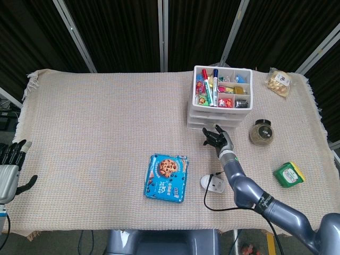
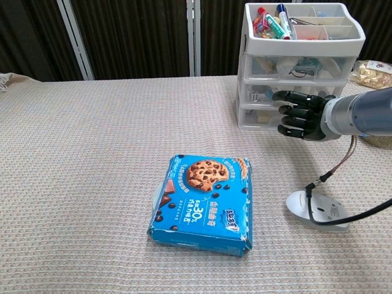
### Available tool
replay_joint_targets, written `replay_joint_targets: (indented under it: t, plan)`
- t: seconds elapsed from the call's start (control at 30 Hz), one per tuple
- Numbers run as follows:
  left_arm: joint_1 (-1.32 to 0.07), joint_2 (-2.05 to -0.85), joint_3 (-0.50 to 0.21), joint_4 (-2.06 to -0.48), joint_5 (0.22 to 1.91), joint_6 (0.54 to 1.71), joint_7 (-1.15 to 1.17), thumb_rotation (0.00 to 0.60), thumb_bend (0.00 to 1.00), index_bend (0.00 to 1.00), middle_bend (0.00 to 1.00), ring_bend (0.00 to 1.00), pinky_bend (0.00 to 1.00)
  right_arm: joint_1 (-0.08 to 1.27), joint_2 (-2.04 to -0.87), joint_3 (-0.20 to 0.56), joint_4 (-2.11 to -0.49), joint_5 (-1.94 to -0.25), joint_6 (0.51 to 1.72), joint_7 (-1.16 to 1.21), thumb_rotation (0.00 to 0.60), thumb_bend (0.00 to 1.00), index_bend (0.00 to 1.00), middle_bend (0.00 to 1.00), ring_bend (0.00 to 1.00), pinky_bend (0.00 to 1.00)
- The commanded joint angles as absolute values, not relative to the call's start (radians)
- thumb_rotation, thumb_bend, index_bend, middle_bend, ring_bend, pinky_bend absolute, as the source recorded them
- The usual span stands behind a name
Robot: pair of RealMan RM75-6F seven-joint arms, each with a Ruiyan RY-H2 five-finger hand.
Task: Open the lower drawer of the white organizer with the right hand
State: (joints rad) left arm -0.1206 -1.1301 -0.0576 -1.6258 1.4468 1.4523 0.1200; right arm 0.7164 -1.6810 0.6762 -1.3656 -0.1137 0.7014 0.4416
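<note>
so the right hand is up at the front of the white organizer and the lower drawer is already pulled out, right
Not quite. The right hand is at the front of the white organizer, but the lower drawer is not pulled out: in the chest view its front sits flush with the drawers above.

Robot lab test cell, not a home. Evidence: table [image 1: 95,133] draped in a beige woven cloth, backed by black curtain panels [image 1: 117,32] on slanted metal poles [image 1: 71,26]; assorted props laid out on the cloth – cookie box [image 2: 205,202], white organizer [image 2: 300,61], mouse [image 2: 318,210], jar [image 1: 262,133], snack bag [image 1: 279,81]
</note>
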Motion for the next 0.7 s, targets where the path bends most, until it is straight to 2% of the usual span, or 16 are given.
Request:
replay_joint_targets:
  t: [0.03, 0.7]
  plan:
    - [-0.121, -1.130, -0.057, -1.625, 1.447, 1.452, 0.119, 0.600, 0.31, 0.02, 0.00, 0.00, 0.00, 0.717, -1.681, 0.674, -1.367, -0.113, 0.700, 0.439, 0.600, 0.31, 0.34, 0.84, 0.88, 0.68]
    - [-0.121, -1.131, -0.058, -1.626, 1.446, 1.453, 0.125, 0.600, 0.32, 0.02, 0.00, 0.00, 0.00, 0.664, -1.654, 0.638, -1.457, -0.137, 0.688, 0.449, 0.600, 0.32, 0.37, 0.84, 0.88, 0.68]
